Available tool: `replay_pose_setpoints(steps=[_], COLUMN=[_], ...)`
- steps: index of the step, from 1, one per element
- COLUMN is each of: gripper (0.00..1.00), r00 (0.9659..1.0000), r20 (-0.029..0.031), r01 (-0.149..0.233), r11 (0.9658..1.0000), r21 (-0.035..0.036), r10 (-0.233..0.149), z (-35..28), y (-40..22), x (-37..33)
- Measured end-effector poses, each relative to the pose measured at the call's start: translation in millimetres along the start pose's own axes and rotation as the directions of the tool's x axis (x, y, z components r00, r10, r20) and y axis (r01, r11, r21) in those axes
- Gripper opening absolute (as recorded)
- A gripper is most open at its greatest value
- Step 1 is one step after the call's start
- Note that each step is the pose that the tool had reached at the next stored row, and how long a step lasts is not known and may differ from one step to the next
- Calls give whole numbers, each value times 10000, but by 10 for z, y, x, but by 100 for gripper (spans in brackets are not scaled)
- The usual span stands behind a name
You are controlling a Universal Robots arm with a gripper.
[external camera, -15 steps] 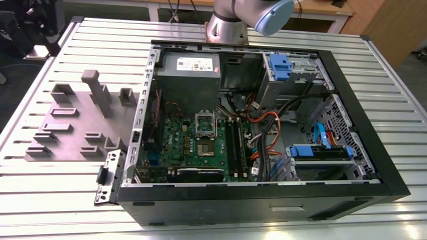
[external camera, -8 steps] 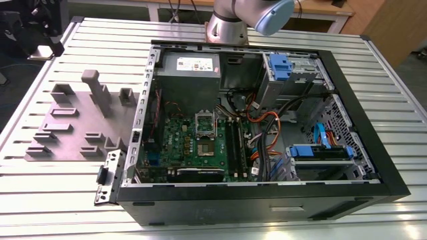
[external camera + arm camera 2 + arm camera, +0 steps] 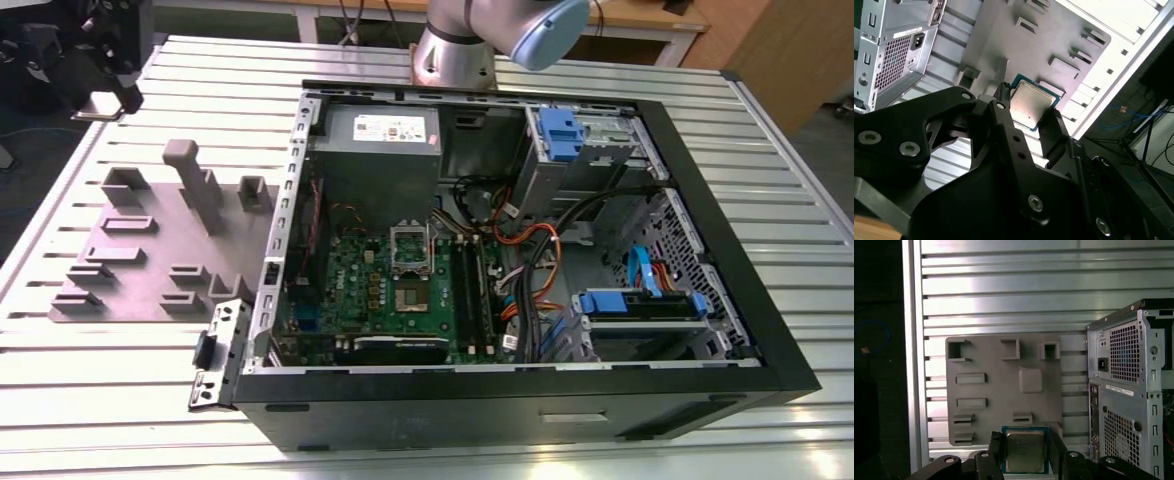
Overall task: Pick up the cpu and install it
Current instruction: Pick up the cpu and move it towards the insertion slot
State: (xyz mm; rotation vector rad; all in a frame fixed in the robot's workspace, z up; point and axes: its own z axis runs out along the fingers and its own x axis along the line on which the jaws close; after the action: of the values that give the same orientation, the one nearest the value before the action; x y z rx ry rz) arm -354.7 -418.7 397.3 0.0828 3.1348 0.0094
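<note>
The tool (image 3: 1025, 449) (image 3: 1030, 106) is seen closed on the cpu (image 3: 1025, 454) (image 3: 1032, 101), which is clamped by two opposite edges between the black fingers (image 3: 995, 451) (image 3: 1052, 131). The chip is held flat, with its silvery-grey metal top turned toward both wrist views and a thin green border visible around that top. Behind the cpu, the grey tray (image 3: 999, 390) (image 3: 1004, 40) (image 3: 147, 250) is seen with its raised blocks and rectangular recesses; in the first wrist view the chip is framed against the tray's edge, and in the second wrist view it appears to be held apart from the tray. The tray is laid on the ribbed metal surface (image 3: 1004, 290) (image 3: 134, 390). Beside the tray, the computer case (image 3: 1124, 390) (image 3: 894, 45) (image 3: 534, 400) is placed on the same surface; its perforated rear panel is shown in both wrist views. In the exterior view the case is seen lying open on its side, to the exterior view's right of the tray, with the green motherboard (image 3: 387, 290) exposed inside it among cables and blue drive brackets. The arm's base (image 3: 454, 50) is seen mounted behind the case.
</note>
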Motion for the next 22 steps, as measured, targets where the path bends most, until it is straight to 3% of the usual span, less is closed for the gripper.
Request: replay_pose_setpoints(steps=[9,14,22], gripper=[47,47,47], r00=[10000,10000,10000], r20=[-1,2,-8], r01=[0,0,-1], r11=[10000,10000,10000], r21=[2,0,2], r10=[0,0,1], z=[0,5,8], y=[0,-39,-36], x=[-25,-32,-165])
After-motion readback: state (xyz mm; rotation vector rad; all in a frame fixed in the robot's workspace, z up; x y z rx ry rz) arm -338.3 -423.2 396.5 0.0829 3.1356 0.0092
